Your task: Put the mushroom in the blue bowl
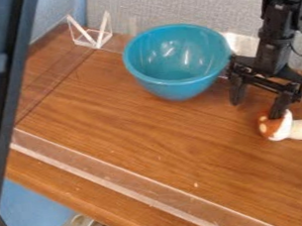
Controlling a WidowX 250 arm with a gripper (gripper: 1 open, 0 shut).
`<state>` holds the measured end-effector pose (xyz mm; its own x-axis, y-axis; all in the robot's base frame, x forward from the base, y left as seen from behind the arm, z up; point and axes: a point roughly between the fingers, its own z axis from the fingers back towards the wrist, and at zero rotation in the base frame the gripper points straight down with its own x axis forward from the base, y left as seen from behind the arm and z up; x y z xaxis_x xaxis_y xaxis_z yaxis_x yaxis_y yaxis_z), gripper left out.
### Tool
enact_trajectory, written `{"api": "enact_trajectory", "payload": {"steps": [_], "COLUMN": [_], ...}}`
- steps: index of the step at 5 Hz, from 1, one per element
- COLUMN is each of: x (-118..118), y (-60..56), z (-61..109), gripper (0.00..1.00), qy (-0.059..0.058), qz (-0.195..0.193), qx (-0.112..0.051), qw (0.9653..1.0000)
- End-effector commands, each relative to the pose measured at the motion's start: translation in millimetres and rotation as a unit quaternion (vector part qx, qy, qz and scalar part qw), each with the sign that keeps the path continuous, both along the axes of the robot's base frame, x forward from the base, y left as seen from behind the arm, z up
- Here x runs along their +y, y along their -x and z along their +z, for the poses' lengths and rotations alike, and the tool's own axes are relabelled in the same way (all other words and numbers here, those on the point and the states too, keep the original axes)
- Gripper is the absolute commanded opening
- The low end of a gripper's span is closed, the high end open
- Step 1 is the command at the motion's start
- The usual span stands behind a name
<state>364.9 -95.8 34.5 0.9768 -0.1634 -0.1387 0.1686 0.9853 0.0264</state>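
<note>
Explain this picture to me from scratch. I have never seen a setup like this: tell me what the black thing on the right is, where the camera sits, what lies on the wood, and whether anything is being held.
The black thing is a robot arm reaching down from the upper right. Its grasping part, the tool, points straight down with its two fingers spread open, and it holds nothing. There is only one view, taken from a camera placed above and to one side, looking down at an angle across the brown wooden table. On the table stands a round, deep, glossy turquoise-blue bowl, which looks empty. Near the right edge lies a small toy mushroom with an orange-brown cap and cream-white stem, on its side, just below the open tool. A small clear stand sits at the back left.
</note>
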Motion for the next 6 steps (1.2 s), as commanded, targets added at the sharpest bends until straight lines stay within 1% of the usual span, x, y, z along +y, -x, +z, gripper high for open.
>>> {"api": "enact_trajectory", "payload": {"steps": [1,3,5,6], "x": [-8.7,-22.0,-28.6,-30.6], "y": [1.1,-7.2,-23.0,-24.2], "z": [0.3,-3.0,-11.8,-10.9], "gripper": [1.0,1.0,1.0,0.0], "qy": [-0.003,0.003,0.008,0.009], "qz": [0.011,0.053,0.092,0.091], "qx": [-0.012,-0.022,-0.028,-0.028], "qw": [0.9999,0.9984,0.9953,0.9954]}}
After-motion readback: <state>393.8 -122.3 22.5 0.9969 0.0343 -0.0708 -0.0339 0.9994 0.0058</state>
